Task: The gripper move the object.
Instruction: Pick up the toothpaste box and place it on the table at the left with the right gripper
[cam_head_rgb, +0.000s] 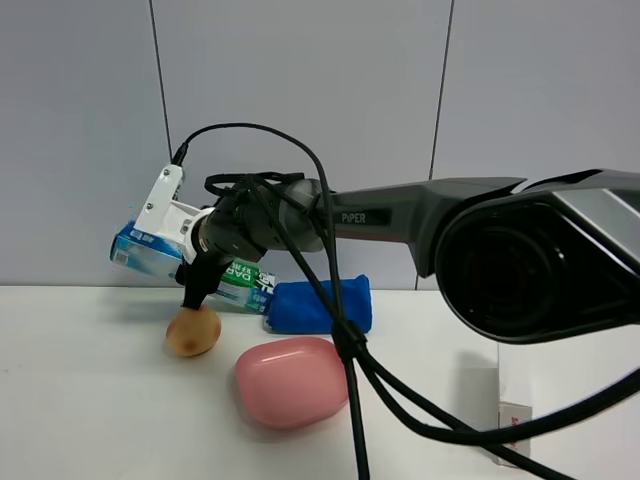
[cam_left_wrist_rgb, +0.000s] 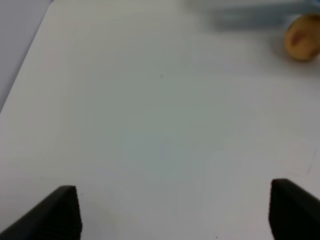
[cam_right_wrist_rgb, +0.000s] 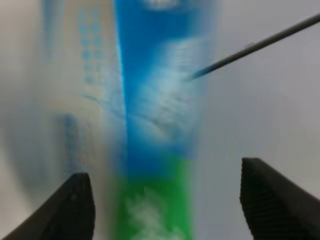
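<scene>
The grasp is already made. The right end effector (cam_right_wrist_rgb: 165, 172), reaching across to the centre-left of the overhead frame, is spread wide. The green-and-blue toothpaste carton (cam_head_rgb: 142, 250) runs between its fingers and is held there. The carton appears to hang in the air in the right gripper, just above a brown potato-like lump (cam_head_rgb: 193, 332). The next move likely calls for setting down the carton. The left end effector (cam_left_wrist_rgb: 175, 189) hangs spread over the counter.
</scene>
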